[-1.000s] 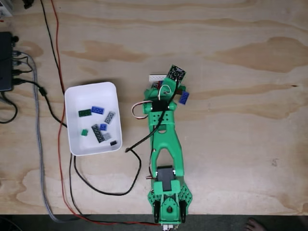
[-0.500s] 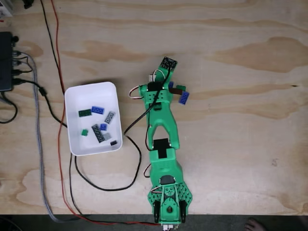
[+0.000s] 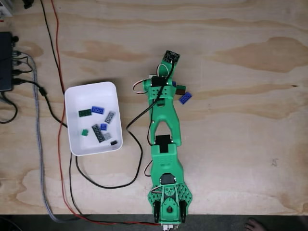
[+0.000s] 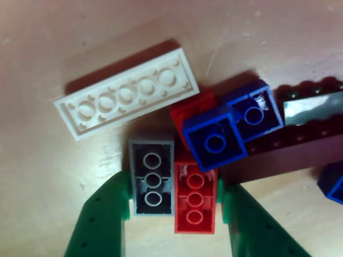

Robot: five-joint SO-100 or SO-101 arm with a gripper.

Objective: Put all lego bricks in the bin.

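The green arm [image 3: 163, 125] is lying stretched across the plywood table [image 3: 231, 144] in the fixed view, reaching up toward a small pile of bricks near the table's middle. The white bin [image 3: 77, 144] is sitting well to the left of the arm in that view, w/ several bricks lying inside it: a green plate [image 3: 84, 113], a blue one [image 3: 97, 109], a grey one [image 3: 110, 117], plus a few more in dark grey, blue, green and black. Cables [image 3: 41, 139] are running down the table's left side, beside and below the bin.

In the other view, looking down past the gripper [image 4: 174, 198], its two green fingers [image 4: 104, 214] are standing spread, w/ two bricks lying underside-up side by side between them: a grey brick [image 4: 152, 176] touching the left finger and a red brick [image 4: 195, 199] touching the right one. Both are resting on the table. Can't tell if the fingers are pressing them or just touching.

Just above, a blue brick [image 4: 214, 138] is lying partly over the red one, w/ a second blue brick [image 4: 253, 112] right beside it. A white plate [image 4: 126, 93] is lying tilted, upper left of the pile, studs down. A long dark brown piece [image 4: 300, 144] is running off to the right, and another blue brick [image 4: 333, 182] is poking in at the right edge.
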